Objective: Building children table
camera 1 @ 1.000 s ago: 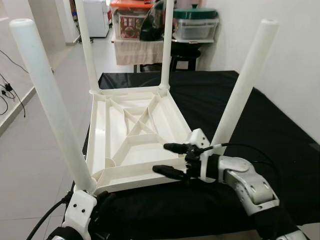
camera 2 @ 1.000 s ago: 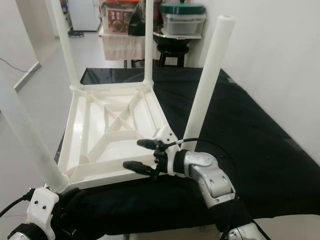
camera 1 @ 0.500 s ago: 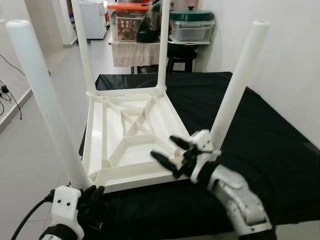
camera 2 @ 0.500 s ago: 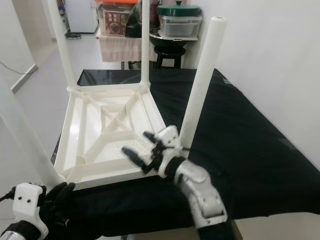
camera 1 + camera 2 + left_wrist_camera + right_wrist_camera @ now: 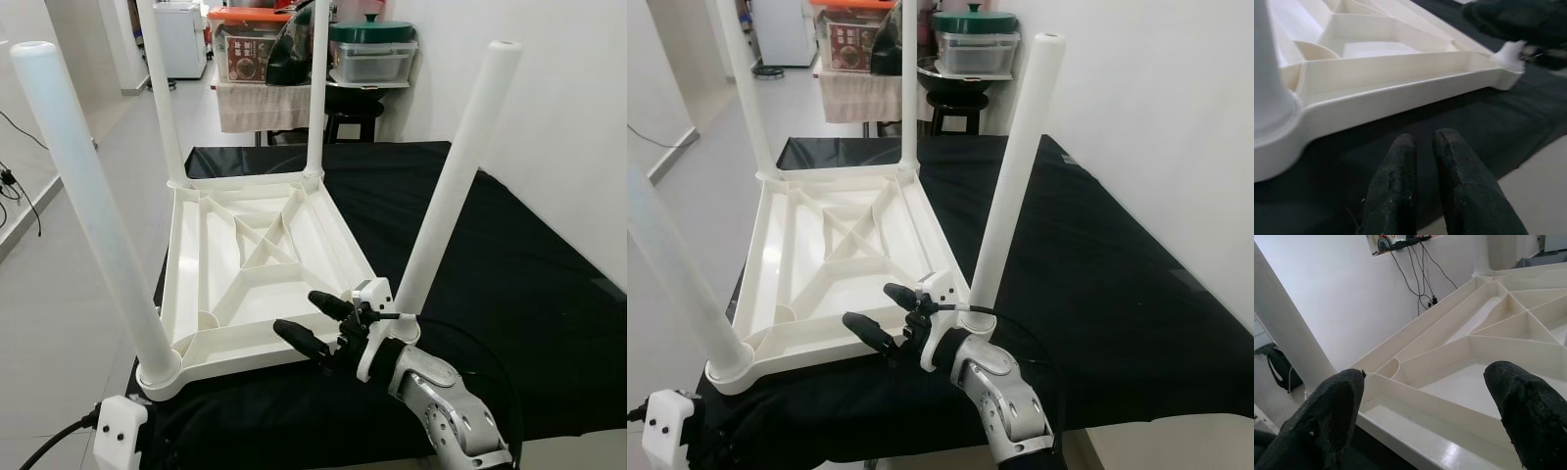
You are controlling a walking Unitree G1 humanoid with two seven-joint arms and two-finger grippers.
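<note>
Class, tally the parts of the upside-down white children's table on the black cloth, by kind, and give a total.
Table legs: 4
Ribbed tabletop: 1
Total: 5

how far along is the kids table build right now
Done: all four legs stand in the corners of the upturned white table, which lies on the black cloth. In hand: nothing is gripped; the right gripper, jaws open, hovers at the near rim, and the left gripper, jaws shut, sits just below the near edge. Left: likely turning it upright.
</note>
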